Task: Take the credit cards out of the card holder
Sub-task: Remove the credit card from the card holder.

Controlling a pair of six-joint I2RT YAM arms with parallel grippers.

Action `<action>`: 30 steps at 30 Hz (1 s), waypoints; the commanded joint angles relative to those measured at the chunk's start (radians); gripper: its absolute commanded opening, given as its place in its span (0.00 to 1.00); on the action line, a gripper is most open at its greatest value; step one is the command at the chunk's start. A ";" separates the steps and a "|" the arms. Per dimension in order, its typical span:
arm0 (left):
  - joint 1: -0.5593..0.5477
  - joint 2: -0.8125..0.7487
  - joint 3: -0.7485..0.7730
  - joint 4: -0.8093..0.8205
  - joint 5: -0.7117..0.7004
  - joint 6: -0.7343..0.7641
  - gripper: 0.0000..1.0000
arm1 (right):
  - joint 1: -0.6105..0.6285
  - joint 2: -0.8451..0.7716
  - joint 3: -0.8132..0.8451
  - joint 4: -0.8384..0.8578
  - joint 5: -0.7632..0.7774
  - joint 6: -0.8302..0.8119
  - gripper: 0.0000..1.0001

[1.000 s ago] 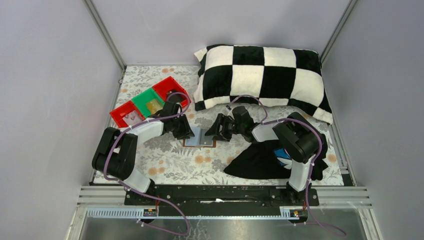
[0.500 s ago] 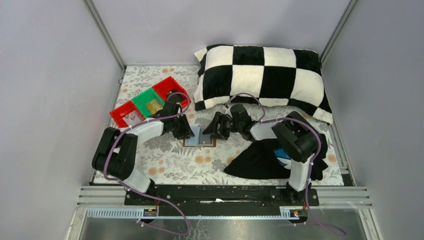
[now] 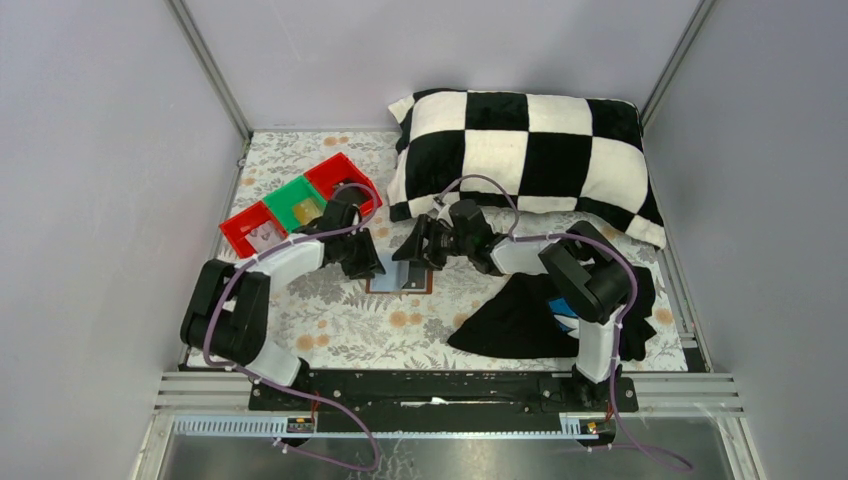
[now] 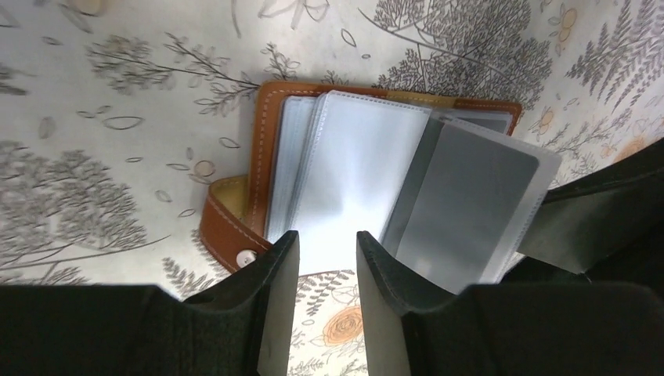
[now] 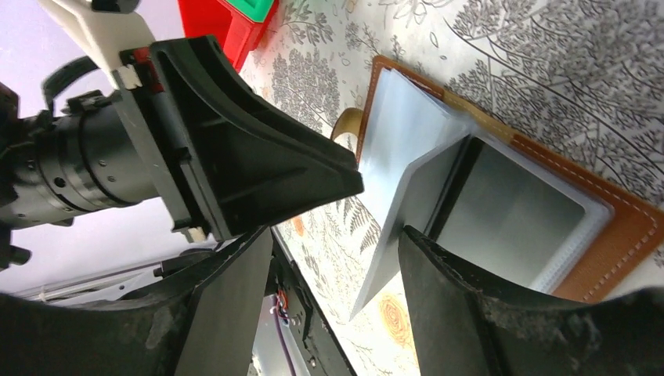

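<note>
The card holder lies open on the floral cloth, a brown leather rim around clear sleeves. One sleeve stands raised on edge, and a grey panel shows inside it; I cannot tell whether that is one of the credit cards. My left gripper is open at the holder's near edge, a pale sleeve showing in the narrow gap. My right gripper is open, one finger against the raised sleeve. The left gripper faces it closely.
A row of red and green trays stands at the back left; a beige flat piece lies in the green one. A checkered pillow fills the back. A black cloth lies at the right front.
My right gripper has moved left and a little farther back over the card holder's far edge. The left gripper has stayed in place.
</note>
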 commanded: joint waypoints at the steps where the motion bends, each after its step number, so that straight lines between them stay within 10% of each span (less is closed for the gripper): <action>1: 0.065 -0.083 0.100 -0.120 -0.033 0.053 0.38 | 0.020 0.028 0.071 -0.006 -0.027 -0.013 0.68; 18: 0.209 -0.209 0.147 -0.225 0.002 0.093 0.38 | 0.031 0.077 0.177 -0.068 -0.040 -0.021 0.68; 30: 0.089 -0.072 0.007 0.070 0.244 -0.016 0.38 | -0.004 0.026 0.008 -0.021 0.015 0.047 0.64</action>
